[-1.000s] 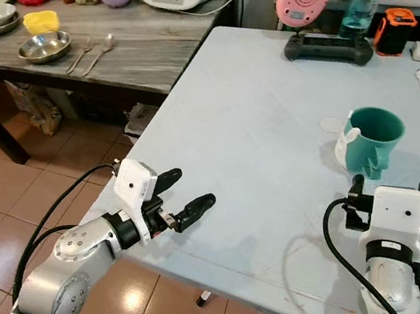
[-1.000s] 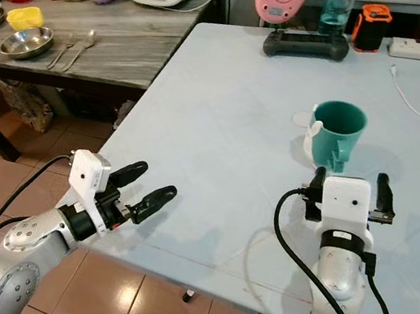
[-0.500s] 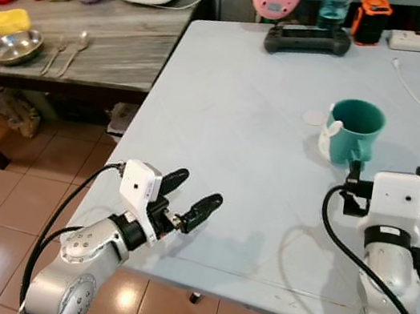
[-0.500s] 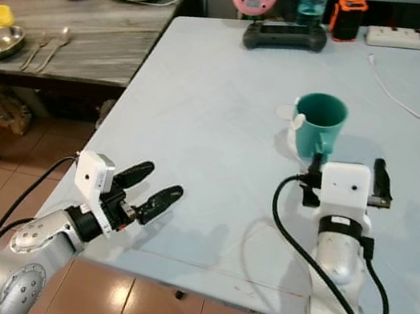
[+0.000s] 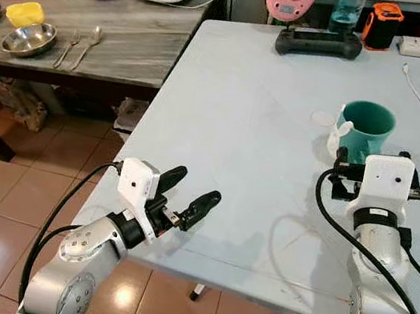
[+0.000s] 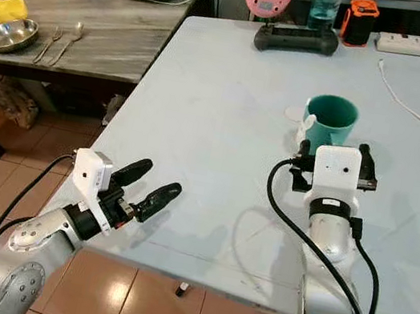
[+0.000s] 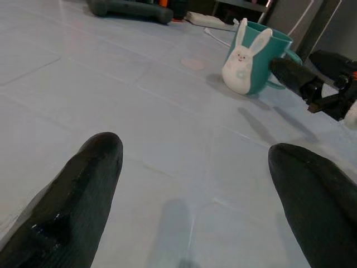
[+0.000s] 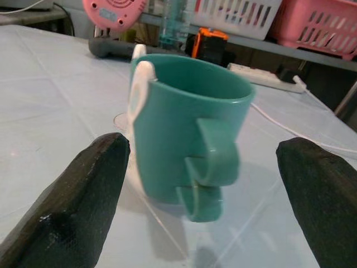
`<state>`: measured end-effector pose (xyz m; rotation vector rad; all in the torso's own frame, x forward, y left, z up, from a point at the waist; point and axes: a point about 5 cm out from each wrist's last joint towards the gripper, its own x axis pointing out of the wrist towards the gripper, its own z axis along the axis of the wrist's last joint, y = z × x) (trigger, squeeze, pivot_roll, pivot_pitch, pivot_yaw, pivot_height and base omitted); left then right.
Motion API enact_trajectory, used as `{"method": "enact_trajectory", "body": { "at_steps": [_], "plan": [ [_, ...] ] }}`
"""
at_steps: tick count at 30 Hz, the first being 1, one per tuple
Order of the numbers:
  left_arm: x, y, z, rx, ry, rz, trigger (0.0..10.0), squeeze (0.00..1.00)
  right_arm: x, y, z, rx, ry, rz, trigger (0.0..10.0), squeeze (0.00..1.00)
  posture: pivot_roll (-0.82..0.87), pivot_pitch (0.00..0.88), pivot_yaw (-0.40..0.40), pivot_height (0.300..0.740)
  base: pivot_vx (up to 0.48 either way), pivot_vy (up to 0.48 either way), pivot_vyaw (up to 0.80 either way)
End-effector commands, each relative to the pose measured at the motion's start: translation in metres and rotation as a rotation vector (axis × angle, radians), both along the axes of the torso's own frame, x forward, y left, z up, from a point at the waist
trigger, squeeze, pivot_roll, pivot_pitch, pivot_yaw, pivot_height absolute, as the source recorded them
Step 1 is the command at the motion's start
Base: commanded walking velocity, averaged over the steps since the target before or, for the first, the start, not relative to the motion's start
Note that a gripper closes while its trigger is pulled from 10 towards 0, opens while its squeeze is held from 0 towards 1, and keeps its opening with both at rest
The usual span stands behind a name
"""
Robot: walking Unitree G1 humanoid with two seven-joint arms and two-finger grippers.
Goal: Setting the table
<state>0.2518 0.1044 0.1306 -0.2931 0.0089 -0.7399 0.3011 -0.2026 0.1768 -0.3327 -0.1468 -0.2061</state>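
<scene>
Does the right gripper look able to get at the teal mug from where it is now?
Probably yes: the right gripper is open facing the teal mug, handle toward it, nothing between.

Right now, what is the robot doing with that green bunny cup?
The robot is reaching for the teal bunny mug standing on the pale blue table. Its right gripper is open just in front of the mug, fingers either side of the handle, not touching it yet. Its left gripper hovers open at the table's near edge, holding nothing.
</scene>
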Motion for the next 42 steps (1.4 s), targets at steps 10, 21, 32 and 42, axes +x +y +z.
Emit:
{"method": "enact_trajectory", "body": {
  "at_steps": [10,21,32,42],
  "plan": [
    [-0.002,0.000,0.006,-0.009,-0.013,-0.039,10.0,0.00,0.011,-0.001,-0.003,0.050,0.018,0.019,10.0,0.00,-0.17,0.146,0.165,0.740,0.000,0.000,0.00],
    [-0.005,-0.001,0.007,-0.016,-0.014,-0.046,10.0,0.00,0.014,-0.009,-0.009,0.063,0.028,-0.002,0.0,0.00,-0.16,0.145,0.168,0.740,0.000,0.000,0.00],
    [-0.007,-0.008,0.014,-0.046,-0.022,-0.154,10.0,0.00,0.013,-0.011,-0.010,0.061,0.025,-0.012,0.0,0.00,-0.17,0.140,0.171,0.740,0.000,0.000,0.00],
    [-0.007,-0.008,0.013,-0.037,-0.020,-0.161,10.0,0.00,0.013,-0.013,-0.011,0.064,0.021,-0.023,0.0,0.00,-0.17,0.135,0.173,0.740,0.000,0.000,0.00]
  ]
}}
